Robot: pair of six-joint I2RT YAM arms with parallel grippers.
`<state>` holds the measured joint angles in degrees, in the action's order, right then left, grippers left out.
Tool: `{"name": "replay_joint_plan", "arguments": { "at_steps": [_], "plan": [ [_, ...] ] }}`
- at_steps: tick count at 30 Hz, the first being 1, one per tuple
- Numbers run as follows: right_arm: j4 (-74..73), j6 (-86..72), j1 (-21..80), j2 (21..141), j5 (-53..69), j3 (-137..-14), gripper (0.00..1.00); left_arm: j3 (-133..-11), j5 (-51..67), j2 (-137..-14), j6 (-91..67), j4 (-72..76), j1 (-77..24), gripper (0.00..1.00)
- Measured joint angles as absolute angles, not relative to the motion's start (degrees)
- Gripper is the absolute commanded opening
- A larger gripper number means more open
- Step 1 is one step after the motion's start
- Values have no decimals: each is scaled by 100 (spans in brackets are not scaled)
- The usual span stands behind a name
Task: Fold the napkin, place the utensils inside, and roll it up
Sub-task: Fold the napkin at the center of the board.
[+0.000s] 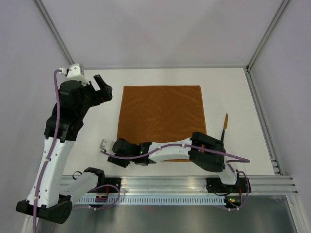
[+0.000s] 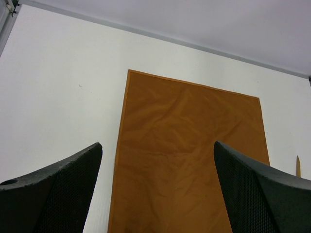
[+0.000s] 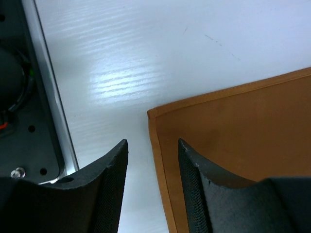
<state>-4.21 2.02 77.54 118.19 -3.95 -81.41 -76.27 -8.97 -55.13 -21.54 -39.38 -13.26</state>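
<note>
As it lies now, item one, the napkin [image 1: 160,116]: rust-orange cloth, spread flat and unfolded at the middle of the white table [image 1: 233,87], lightly creased, hemmed all round.

Item two, the knife [image 1: 225,124]: slim, just beside the napkin's right edge and apart from it. It lies lengthwise with its orange end toward the far side of the table and its dark end toward the near side. The near tip meets the right arm [image 1: 170,149], so that end is hidden.

Item three, the left gripper [image 1: 103,90]: raised above the table off the napkin's far-left corner, jaws spread wide with nothing between them. Its wrist view looks out across the cloth.

Item four, the right gripper [image 3: 149,141]: its arm is stretched leftward along the napkin's near edge, and the gripper sits low at the near-left corner. Its fingers [image 3: 104,184] are parted with a narrow gap, and one hemmed edge from that corner runs into the gap. Whether the pads touch the cloth, I cannot tell.
</note>
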Motion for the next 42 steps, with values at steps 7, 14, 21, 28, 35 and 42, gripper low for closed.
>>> {"name": "replay_joint_plan", "arguments": {
  "at_steps": [7, 14, 21, 28, 35, 42],
  "plan": [
    [-364, 8, 7754, 12385, -617, -8755, 45, -7620, -937, -5572, -2154, -3942, -1326, 100],
    [-530, -209, 7754, 12755, -937, -9268, 46, -7592, -963, -5627, -2152, -3977, -1326, 100],
    [-784, -375, 7758, 12897, -1229, -9489, 49, -7555, -998, -5714, -2152, -4034, -1326, 100],
    [-1151, -497, 7797, 13032, -1374, -9690, 54, -7553, -998, -5721, -2152, -4040, -1326, 100],
    [-1225, -628, 7843, 13032, -1365, -9692, 54, -7470, -1000, -5719, -2152, -4040, -1326, 100],
    [-1297, -753, 7872, 13032, -1354, -9692, 51, -7459, -1000, -5723, -2152, -4060, -1326, 100]
  ]
}}
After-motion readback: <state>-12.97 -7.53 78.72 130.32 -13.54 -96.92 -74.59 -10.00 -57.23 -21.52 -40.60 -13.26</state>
